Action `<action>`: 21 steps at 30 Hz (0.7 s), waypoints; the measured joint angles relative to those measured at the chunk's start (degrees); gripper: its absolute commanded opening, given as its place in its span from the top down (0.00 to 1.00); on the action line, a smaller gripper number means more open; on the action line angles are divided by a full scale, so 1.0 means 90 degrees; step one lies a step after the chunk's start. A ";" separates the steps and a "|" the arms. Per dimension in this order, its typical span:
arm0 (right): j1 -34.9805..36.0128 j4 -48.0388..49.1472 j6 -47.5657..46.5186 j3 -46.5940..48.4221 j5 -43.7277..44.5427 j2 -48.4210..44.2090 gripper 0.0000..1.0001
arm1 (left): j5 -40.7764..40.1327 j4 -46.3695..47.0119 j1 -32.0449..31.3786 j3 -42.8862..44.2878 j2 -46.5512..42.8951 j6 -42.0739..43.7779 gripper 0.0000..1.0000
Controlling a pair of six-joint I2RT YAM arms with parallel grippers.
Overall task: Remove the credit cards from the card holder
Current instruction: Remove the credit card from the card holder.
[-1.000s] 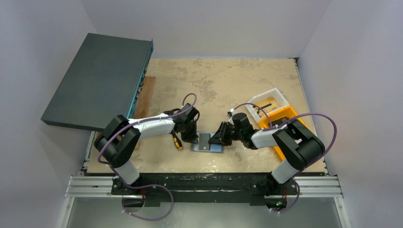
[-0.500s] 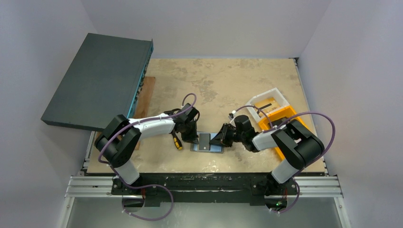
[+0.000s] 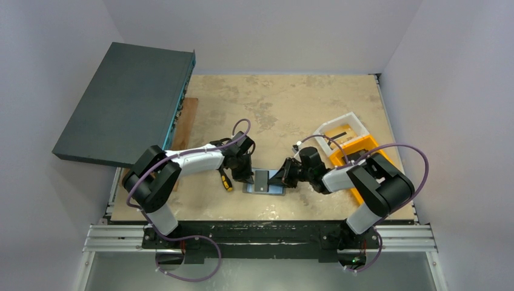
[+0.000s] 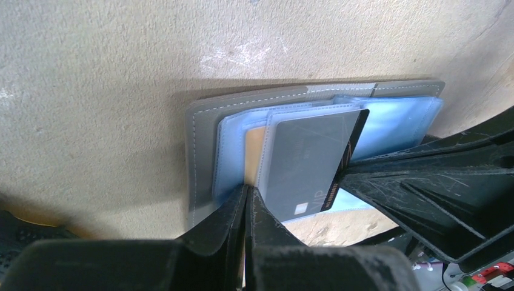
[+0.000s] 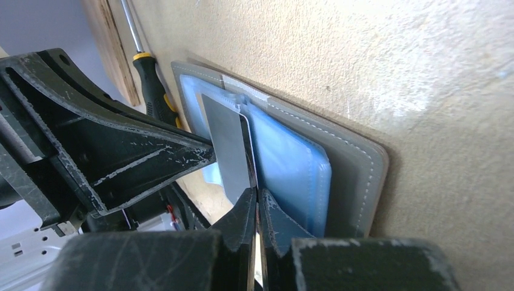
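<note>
The card holder (image 3: 265, 182) lies open near the table's front middle, grey outside (image 4: 203, 145) and pale blue inside (image 5: 291, 163). A grey card (image 4: 306, 160) sticks partway out of a pocket at a slant, with a tan card (image 4: 254, 151) under it. My left gripper (image 4: 247, 193) is shut, and its tips press on the holder's left half (image 3: 246, 176). My right gripper (image 5: 255, 195) is shut on the grey card's (image 5: 227, 142) edge, at the holder's right side (image 3: 280, 180). It also shows in the left wrist view (image 4: 424, 176).
A yellow-and-black screwdriver (image 3: 225, 180) lies just left of the holder and also shows in the right wrist view (image 5: 151, 85). An orange bin (image 3: 357, 154) and a white tray (image 3: 342, 130) stand at the right. A large dark flat box (image 3: 127, 100) and a wooden board (image 3: 186, 118) are at the back left.
My right wrist has shifted slightly to the right. The left arm and the card holder have stayed in place.
</note>
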 measured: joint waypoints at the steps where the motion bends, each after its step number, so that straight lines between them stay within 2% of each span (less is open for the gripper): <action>1: -0.0022 -0.0063 -0.0024 -0.0002 0.0012 -0.0053 1.00 | 0.0000 -0.0007 0.0000 0.0007 0.0007 -0.0019 1.00; 10: -0.0406 -0.0690 -0.0328 -0.0158 0.0187 -0.0651 0.99 | 0.0046 0.0005 0.0002 0.0007 0.0034 -0.0090 1.00; 14: -0.0430 -0.0658 -0.0401 -0.0192 0.0141 -0.0648 0.80 | 0.0068 0.0017 0.0005 0.0007 0.0044 -0.0090 1.00; 16: -0.0437 -0.0539 -0.0398 -0.0206 0.0058 -0.0590 0.74 | 0.0090 0.0019 0.0007 0.0010 0.0056 -0.0090 1.00; 21: -0.0452 -0.0316 -0.0466 -0.0155 -0.0155 -0.0447 0.73 | 0.0124 0.0034 0.0015 0.0010 0.0073 -0.0090 1.00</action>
